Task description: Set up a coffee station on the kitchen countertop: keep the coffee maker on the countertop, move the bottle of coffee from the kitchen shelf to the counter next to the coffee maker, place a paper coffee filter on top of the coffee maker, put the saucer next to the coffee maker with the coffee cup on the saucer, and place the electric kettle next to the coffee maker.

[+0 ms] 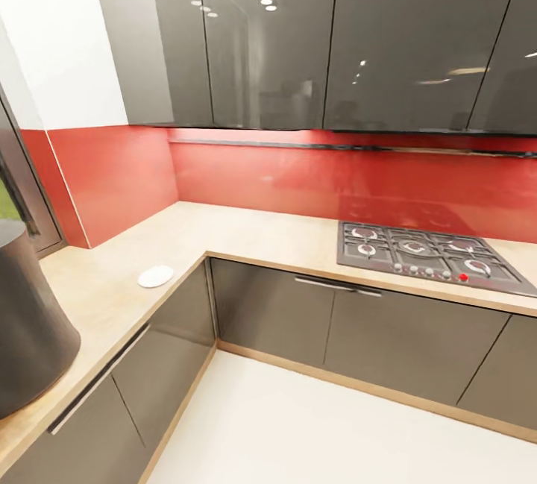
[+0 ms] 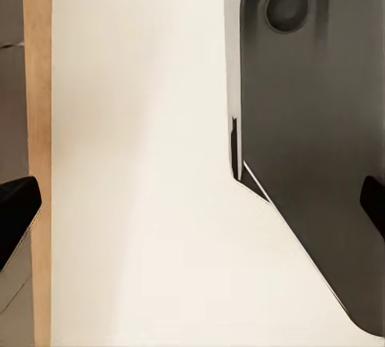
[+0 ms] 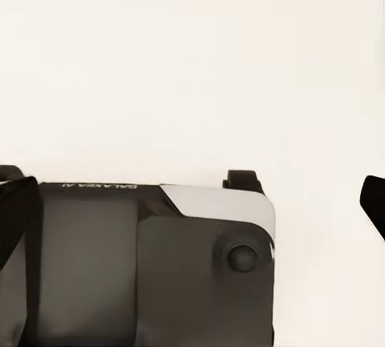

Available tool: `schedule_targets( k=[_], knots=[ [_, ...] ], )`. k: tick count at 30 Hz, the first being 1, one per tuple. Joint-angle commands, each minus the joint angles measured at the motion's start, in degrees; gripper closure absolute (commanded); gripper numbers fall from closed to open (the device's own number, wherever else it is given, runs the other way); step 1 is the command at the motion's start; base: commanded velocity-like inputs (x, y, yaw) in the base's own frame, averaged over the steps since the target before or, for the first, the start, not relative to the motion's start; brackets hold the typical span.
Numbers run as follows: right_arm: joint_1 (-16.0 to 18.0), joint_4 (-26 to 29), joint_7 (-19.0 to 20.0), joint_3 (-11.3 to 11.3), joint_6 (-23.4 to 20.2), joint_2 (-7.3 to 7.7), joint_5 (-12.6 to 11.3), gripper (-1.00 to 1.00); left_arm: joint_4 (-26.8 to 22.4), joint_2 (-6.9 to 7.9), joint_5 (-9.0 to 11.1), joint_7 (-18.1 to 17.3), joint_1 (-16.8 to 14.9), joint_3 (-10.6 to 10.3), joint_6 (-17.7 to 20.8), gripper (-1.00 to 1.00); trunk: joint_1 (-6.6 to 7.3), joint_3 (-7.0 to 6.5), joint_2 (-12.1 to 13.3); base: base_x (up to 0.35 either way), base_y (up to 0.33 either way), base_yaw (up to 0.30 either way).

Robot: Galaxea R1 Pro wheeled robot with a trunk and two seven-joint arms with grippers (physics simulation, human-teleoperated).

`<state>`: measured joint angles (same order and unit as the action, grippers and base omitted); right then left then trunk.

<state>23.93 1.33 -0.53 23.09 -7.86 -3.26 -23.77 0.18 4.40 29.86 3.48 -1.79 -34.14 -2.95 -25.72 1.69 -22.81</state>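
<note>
Both our grippers hang empty over the pale floor, jaws apart. In the left wrist view the left gripper (image 2: 192, 203) shows a dark fingertip at each side of the picture, with the robot's dark base (image 2: 321, 139) and a strip of wooden plinth (image 2: 36, 123) beneath. In the right wrist view the right gripper (image 3: 192, 203) is spread just as wide, looking down on the same base and floor.

Further out, the head view shows an L-shaped countertop (image 1: 246, 234). A white saucer (image 1: 155, 276) lies on its left leg, close to the front edge just before the inner corner. A large dark rounded object (image 1: 30, 320) stands at the near left end; we cannot tell what it is, perhaps the coffee maker. A gas hob (image 1: 418, 253) sits on the back leg, toward the right edge.

We judge that we are still travelling, with no item in hand. Next we need to locate the shelf or cup, then turn the base toward it before raising an arm.
</note>
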Motion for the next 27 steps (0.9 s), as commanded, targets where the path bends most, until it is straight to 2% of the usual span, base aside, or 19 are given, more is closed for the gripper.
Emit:
schedule_targets(
  k=[1, 8, 18, 27],
  knots=[
    [0.0, 0.1, -0.1, 0.5, -0.3, 0.01, -0.5, -1.0, 0.0, -0.01, 0.4, 0.1, 0.0, -0.5, -0.2, -1.0, -0.07, 0.13, -0.1, 0.335, 0.0, 0.0],
    [-0.1, 0.1, -0.2, 0.5, -0.2, 0.01, -0.6, -1.0, 0.0, -0.01, 0.5, 0.1, 0.0, -0.5, -0.2, -1.0, -0.07, 0.13, -0.1, 0.334, -0.023, 0.0],
    [-0.1, 0.1, -0.2, 0.5, -0.2, 0.01, -0.6, -1.0, 0.0, -0.05, 0.4, 0.1, 0.0, -0.5, -0.2, -1.0, -0.07, 0.21, -0.1, 0.318, -0.155, 0.004],
    [-0.1, 0.1, -0.2, 0.5, -0.2, 0.01, -0.6, -1.0, 0.1, -0.27, 0.4, 0.1, 0.0, -0.5, -0.2, -1.0, -0.07, 0.65, -0.1, 0.301, -0.19, 0.179]
  ],
)
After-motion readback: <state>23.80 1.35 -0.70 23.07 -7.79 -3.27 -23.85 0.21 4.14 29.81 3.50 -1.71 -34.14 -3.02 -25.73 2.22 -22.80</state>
